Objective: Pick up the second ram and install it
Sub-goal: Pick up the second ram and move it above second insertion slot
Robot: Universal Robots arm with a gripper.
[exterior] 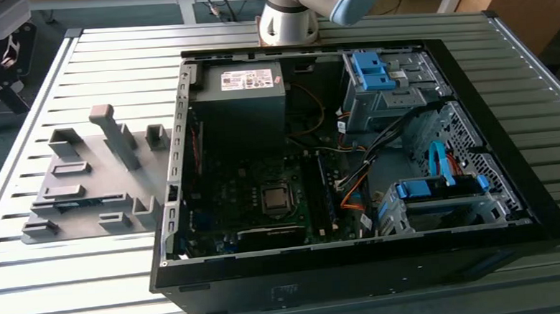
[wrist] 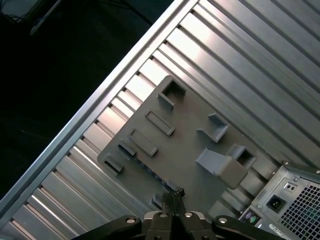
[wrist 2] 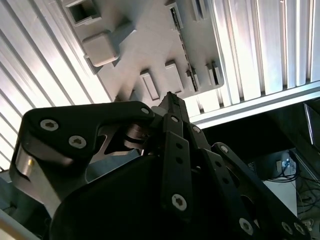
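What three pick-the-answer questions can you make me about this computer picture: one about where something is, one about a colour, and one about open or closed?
1. Where is the second ram?
A) in a slot of the grey holder beside the computer case
B) on the floor
C) on top of the case

2. What colour are the drive clips inside the case?
A) yellow
B) pink
C) blue

3. How is the case?
A) closed up with its side panel on
B) open, with its insides showing
C) wrapped in a box

Answers:
1 A: the dark strip lies in the holder, at the exterior view's left of the case.
2 C: the clips look bright blue.
3 B: the circuit board and cables are in plain sight.
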